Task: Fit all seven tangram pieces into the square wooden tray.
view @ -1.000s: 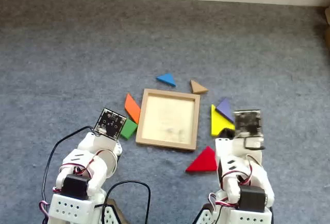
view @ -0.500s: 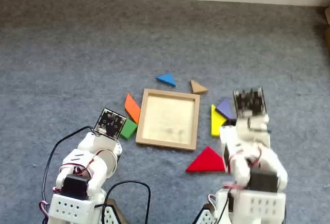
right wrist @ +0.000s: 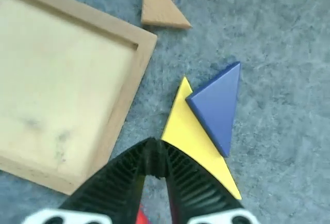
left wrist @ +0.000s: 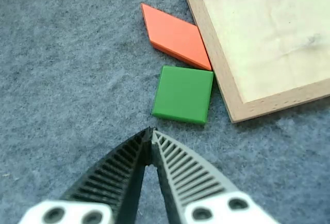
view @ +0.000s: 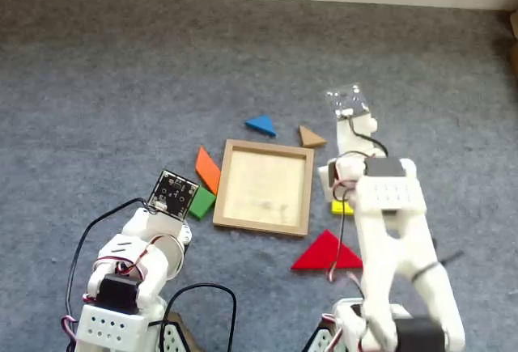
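Note:
The square wooden tray (view: 264, 226) lies empty mid-table. Around it are a blue triangle (view: 261, 125), a tan triangle (view: 311, 136), an orange parallelogram (view: 208, 169), a green square (view: 202, 202) and a red triangle (view: 326, 252). My right arm stretches over the yellow triangle (view: 341, 206), hiding most of it. My right gripper (right wrist: 153, 144) is shut and empty, above the yellow triangle's (right wrist: 196, 141) edge by the tray rim (right wrist: 129, 98). A purple-blue triangle (right wrist: 216, 103) overlaps the yellow one. My left gripper (left wrist: 151, 131) is shut and empty, just short of the green square (left wrist: 183, 94) and the orange parallelogram (left wrist: 176, 36).
Grey carpet covers the whole table. The tan triangle (right wrist: 157, 7) sits just past the tray's far right corner. Black cables loop by the left arm's base (view: 121, 303). Open carpet stretches beyond the pieces toward the far wall.
My right arm has risen and stretched forward over the yellow and purple-blue triangles. The left arm and all the pieces have stayed put.

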